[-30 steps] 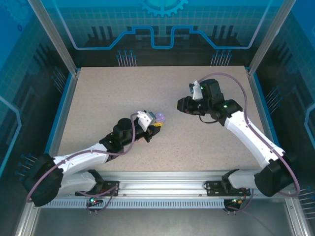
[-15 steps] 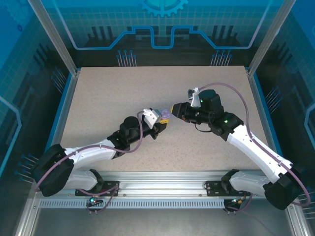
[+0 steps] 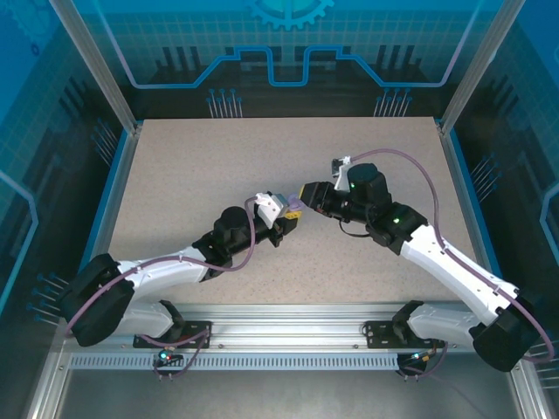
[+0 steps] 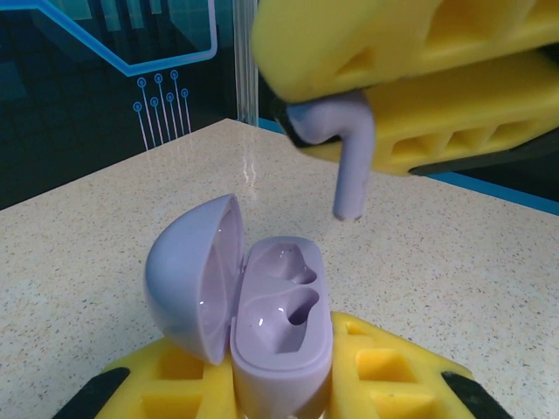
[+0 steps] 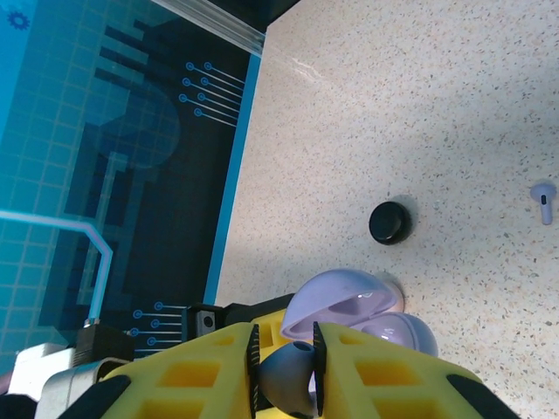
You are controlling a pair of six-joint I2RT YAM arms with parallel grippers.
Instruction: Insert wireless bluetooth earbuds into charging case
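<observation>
My left gripper [image 4: 279,358] is shut on the base of a lilac charging case [image 4: 281,325]. Its lid [image 4: 188,279] hangs open to the left and both sockets are empty. Just above and behind the case, my right gripper [image 5: 285,371] is shut on the head of a lilac earbud [image 4: 347,153], stem pointing down and clear of the case. From above, the left gripper [image 3: 290,218] and right gripper [image 3: 307,194] meet tip to tip near the table's middle. A second lilac earbud [image 5: 543,200] lies loose on the table.
A black round case [image 5: 389,223] sits shut on the speckled table [image 3: 192,175] beyond the lilac case. Blue-lit walls and aluminium posts ring the table on the far side and both flanks.
My right gripper has swung left with the earbud, and my left gripper has moved right with the case, so the two now meet.
</observation>
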